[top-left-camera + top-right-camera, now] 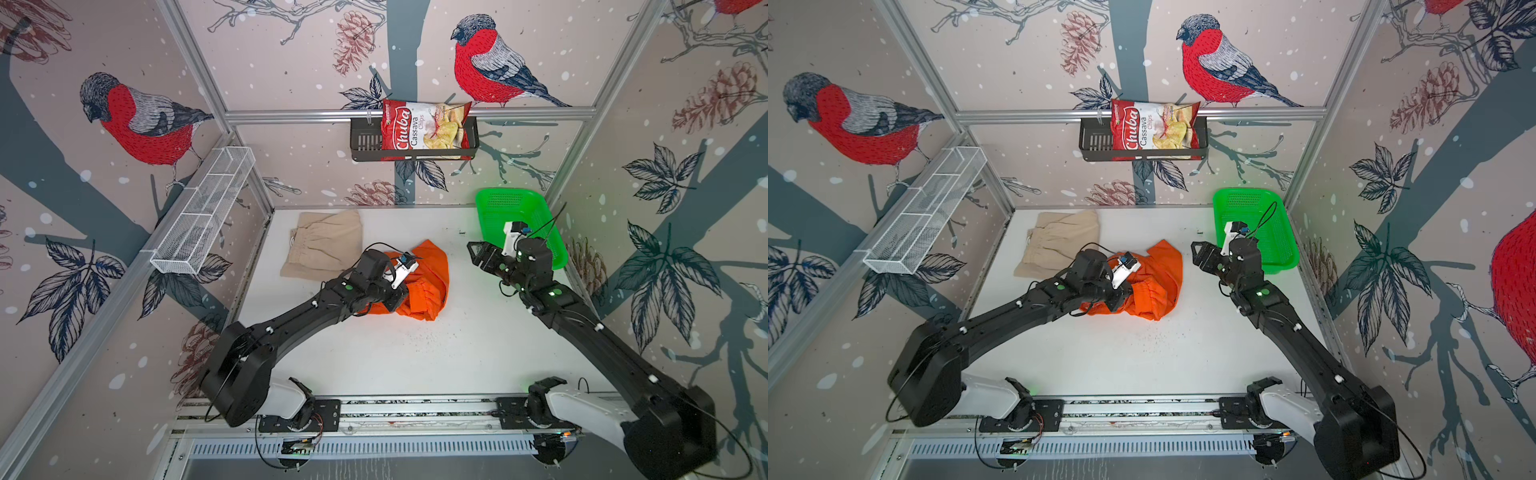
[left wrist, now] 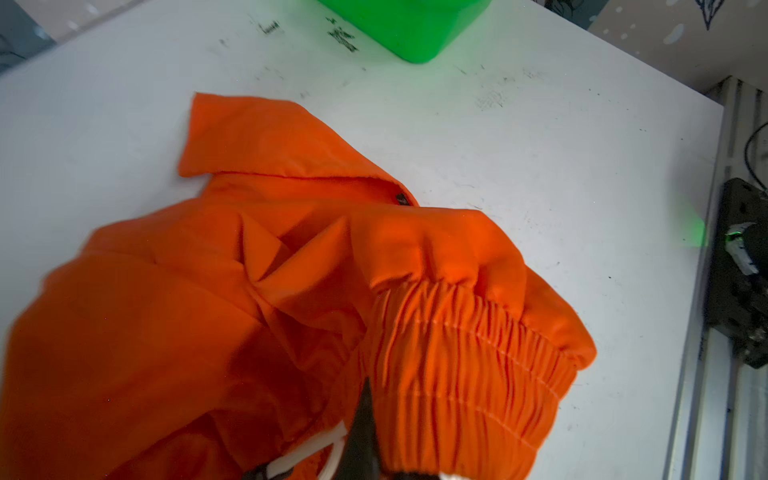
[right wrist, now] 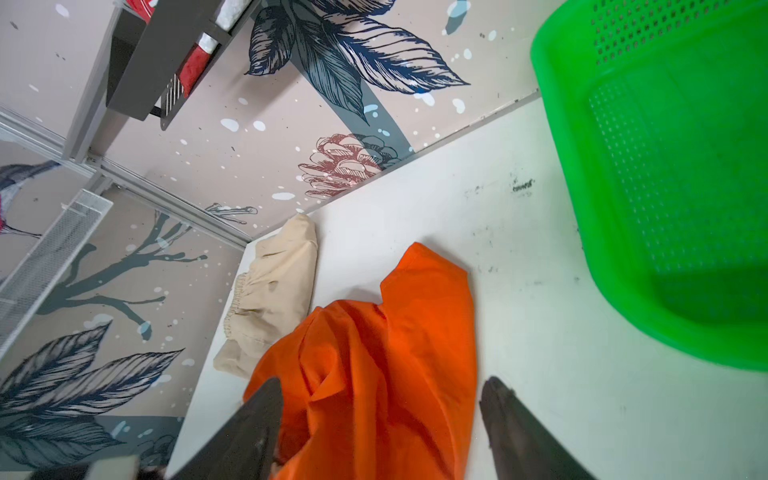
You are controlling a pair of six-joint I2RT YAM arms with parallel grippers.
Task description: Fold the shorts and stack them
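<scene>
- At the tabletop's [image 1: 415,357] far left lay the rear shorts [image 1: 322,243].
- Just right of them, nearer the front, lay the centre shorts [image 1: 428,282].
- The basket [image 1: 505,199] stood in the far right corner.
- A chip bag [image 1: 424,124] sat in a rack [image 1: 363,141] on the back wall.

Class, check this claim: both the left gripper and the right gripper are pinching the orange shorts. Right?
Not quite: only the left gripper pinches the orange shorts. The right gripper is open, holding nothing, as the right wrist view shows.
</scene>
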